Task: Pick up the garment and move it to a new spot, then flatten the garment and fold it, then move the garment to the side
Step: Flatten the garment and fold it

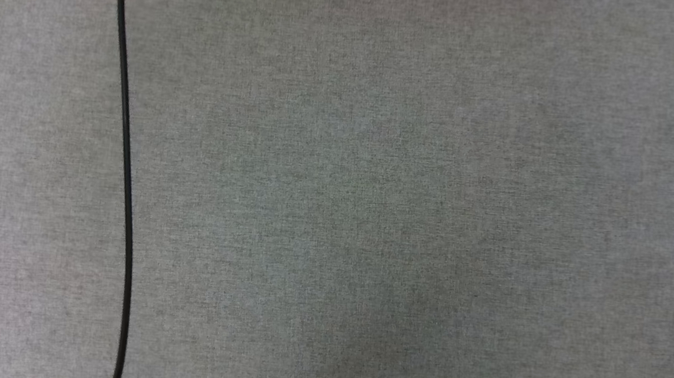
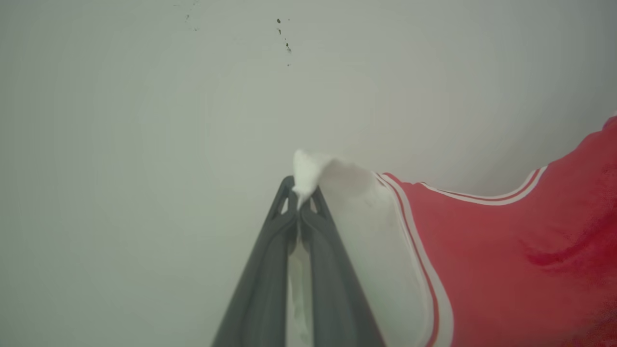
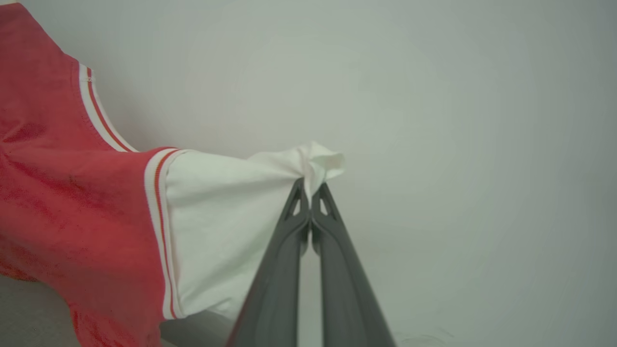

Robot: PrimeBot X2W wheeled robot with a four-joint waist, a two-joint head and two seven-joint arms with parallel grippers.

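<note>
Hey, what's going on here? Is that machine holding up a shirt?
Yes. The robot is holding a red T-shirt by its two white sleeves. Its left hand is clamped on the tip of one sleeve and its right hand on the tip of the other, with the shirt spread out between them against a pale background. The head camera looks down on a grey cloth surface with a black cable lying on it.

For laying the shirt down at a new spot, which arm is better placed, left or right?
Neither alone: left jaws pinch one white sleeve, right jaws pinch the other sleeve, the garment hanging between. Both should move together.
</note>
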